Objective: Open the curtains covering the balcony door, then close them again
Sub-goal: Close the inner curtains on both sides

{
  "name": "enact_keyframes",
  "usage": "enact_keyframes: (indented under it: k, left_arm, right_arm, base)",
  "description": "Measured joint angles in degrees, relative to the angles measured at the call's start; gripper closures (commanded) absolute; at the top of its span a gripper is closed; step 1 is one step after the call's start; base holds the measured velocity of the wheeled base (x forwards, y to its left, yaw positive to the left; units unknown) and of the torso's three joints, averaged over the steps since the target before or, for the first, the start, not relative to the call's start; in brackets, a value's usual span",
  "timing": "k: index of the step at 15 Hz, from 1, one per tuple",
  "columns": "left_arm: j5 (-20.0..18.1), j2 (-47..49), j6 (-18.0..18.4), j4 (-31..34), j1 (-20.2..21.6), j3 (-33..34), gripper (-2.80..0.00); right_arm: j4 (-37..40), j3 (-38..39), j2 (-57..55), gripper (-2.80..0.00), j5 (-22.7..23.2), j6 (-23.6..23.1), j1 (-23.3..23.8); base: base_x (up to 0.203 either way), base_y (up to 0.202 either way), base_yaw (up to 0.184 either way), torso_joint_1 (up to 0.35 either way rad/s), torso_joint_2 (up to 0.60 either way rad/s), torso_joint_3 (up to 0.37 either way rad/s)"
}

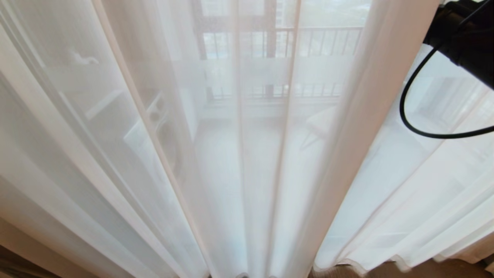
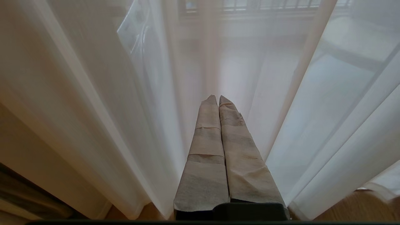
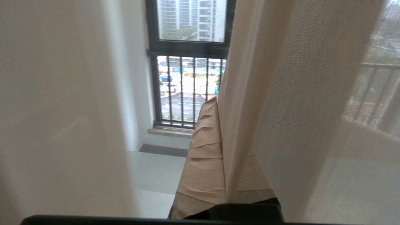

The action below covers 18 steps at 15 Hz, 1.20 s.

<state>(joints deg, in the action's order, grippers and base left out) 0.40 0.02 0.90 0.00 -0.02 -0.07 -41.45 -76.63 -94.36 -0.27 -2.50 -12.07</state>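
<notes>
**Sheer curtain pinched at its edge**

Filling the head view: the curtains [image 1: 247,162], white see-through sheer in long pleats reaching the floor. Dimly visible through the fabric: a dark-barred railing [image 1: 285,42] and a pale balcony floor. At upper right, the black right arm [image 1: 463,34] with a looping black cable [image 1: 409,116]. In the right wrist view, the right gripper [image 3: 218,103], tape-wrapped, pressed together on a fold of the sheer, with a gap beside it showing a dark-framed window. In the left wrist view, the left gripper [image 2: 216,100] held low before the sheer, pressed together, empty.
</notes>
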Motion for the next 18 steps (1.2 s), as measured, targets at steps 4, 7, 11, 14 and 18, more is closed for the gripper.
enact_keyframes:
  k: [4, 7, 11, 14, 18]
  left_arm:
    - [0.01, 0.0, -0.02, 0.0, 0.05, 0.0, 0.0]
    - [0.01, 0.0, -0.02, 0.0, 0.02, -0.02, 0.0]
    - [0.04, 0.0, -0.05, 0.0, 0.02, -0.02, 0.0]
    - [0.01, 0.0, -0.02, 0.02, 0.02, -0.02, 0.0]
    - [0.01, 0.0, -0.02, 0.0, 0.02, -0.02, 0.0]
  right_arm:
    - [-0.04, -0.1, 0.1, 0.0, -0.02, -0.02, 0.04]
    - [0.07, -0.1, 0.74, 0.0, 0.06, -0.02, -0.11]
    - [0.64, -0.02, 3.3, 0.0, 0.13, 0.14, -0.08]
    - [0.94, -0.02, 5.58, 0.0, 0.32, 0.2, -0.17]
    - [3.07, -0.02, 8.42, 0.0, 0.4, 0.27, -2.06]
  base:
    - [0.0, 0.0, 0.0, 0.0, 0.0, 0.0]
    - [0.0, 0.0, 0.0, 0.0, 0.0, 0.0]
    - [0.0, 0.0, 0.0, 0.0, 0.0, 0.0]
    - [0.0, 0.0, 0.0, 0.0, 0.0, 0.0]
    - [0.0, 0.0, 0.0, 0.0, 0.0, 0.0]
